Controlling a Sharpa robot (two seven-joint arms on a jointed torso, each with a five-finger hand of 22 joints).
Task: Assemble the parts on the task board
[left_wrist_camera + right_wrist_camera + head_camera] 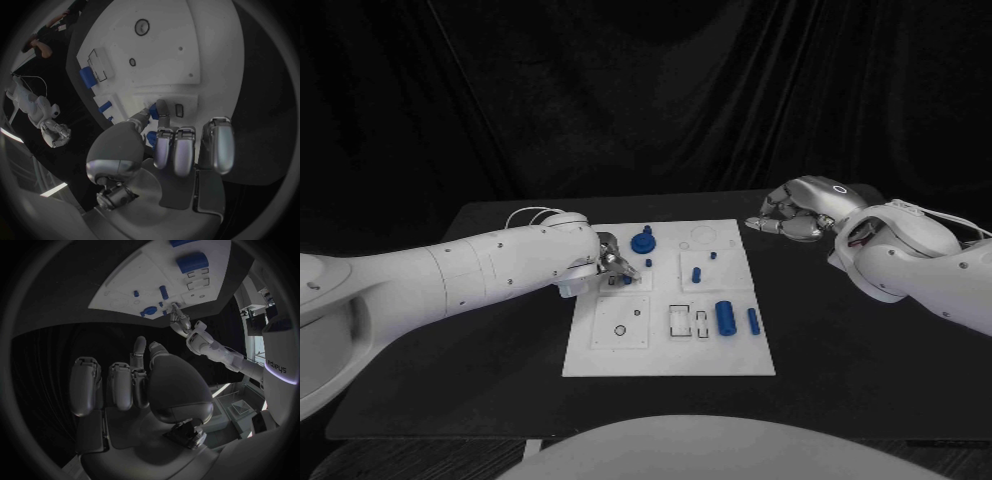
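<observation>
The left hand (609, 268) pinches a small blue part (153, 113) over the task board (668, 355). The right hand (798, 212) hovers beside the board's far right corner, fingers curled on nothing.

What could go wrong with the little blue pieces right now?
The left robot hand is over the task board with a small blue part at its fingertips, which could slip out. The round blue part stands just beyond that hand, so it might get bumped. The right robot hand is off the board's far right corner, too far away to help.

black table (848, 340), white task board (669, 358) mid-table
</observation>
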